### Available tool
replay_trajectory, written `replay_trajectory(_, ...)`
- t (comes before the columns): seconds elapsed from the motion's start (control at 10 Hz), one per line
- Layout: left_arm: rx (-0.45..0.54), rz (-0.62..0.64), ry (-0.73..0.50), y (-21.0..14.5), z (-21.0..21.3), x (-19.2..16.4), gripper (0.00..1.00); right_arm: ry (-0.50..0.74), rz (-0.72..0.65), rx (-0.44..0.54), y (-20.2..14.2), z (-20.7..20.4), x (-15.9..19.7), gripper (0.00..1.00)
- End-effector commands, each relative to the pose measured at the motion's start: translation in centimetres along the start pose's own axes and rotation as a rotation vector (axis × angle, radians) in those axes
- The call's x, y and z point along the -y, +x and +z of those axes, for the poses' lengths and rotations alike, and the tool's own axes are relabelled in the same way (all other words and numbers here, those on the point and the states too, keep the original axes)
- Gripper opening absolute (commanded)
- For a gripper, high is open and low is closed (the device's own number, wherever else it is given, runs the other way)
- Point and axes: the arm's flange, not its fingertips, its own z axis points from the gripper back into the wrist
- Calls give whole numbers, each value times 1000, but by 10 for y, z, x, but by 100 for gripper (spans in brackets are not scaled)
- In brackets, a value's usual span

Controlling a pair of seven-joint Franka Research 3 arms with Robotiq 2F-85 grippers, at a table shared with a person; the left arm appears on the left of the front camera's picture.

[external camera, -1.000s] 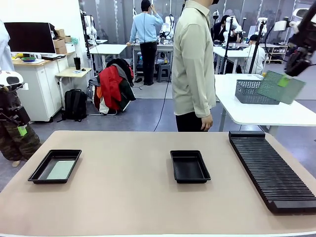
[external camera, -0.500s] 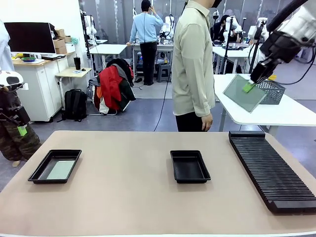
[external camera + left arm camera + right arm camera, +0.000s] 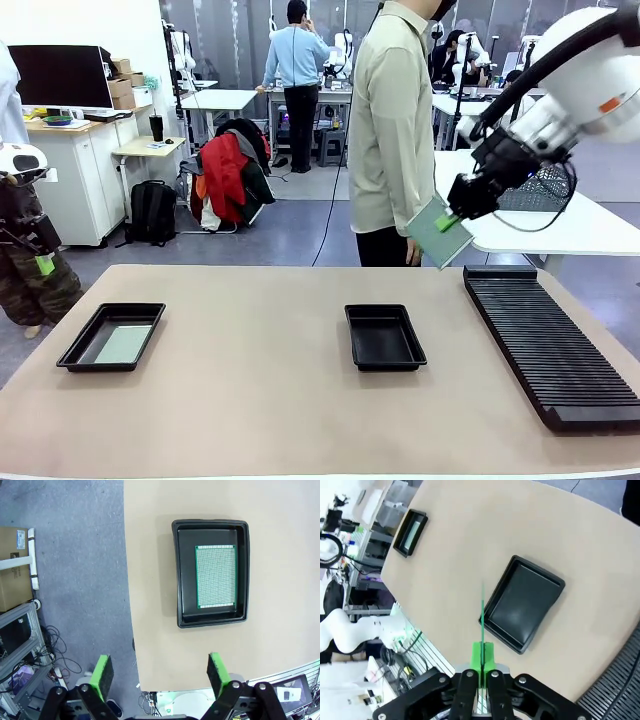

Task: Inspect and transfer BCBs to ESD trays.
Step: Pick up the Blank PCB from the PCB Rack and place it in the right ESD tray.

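My right gripper (image 3: 447, 222) is shut on a green BCB (image 3: 436, 233) and holds it tilted in the air above the table's far edge, right of the middle ESD tray (image 3: 384, 337). In the right wrist view the BCB (image 3: 482, 617) shows edge-on between the shut fingers (image 3: 482, 661), with that empty black tray (image 3: 524, 602) below. The left ESD tray (image 3: 111, 336) holds another BCB (image 3: 123, 344). From above, the left wrist view shows this tray (image 3: 211, 572) with its perforated green board (image 3: 216, 576), and my left gripper (image 3: 159, 674) stands open high above the table edge.
A long black ribbed rack (image 3: 548, 340) lies along the table's right side. A person in a pale shirt (image 3: 392, 130) stands at the far edge, close to the held board. A grey mesh basket (image 3: 545, 187) sits on the white table behind.
My right arm has swung the BCB leftward and downward, from near the mesh basket at the far right to just above the table's far edge.
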Motion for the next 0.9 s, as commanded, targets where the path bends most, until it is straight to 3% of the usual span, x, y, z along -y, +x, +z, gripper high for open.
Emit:
replay_trajectory(0.0,8,4,-1,0,-1,0,100,45,-76,37,2,-30,1,3)
replay_trajectory(0.8,8,4,-1,0,-1,0,100,121,-275,82,-21,-162,41,3)
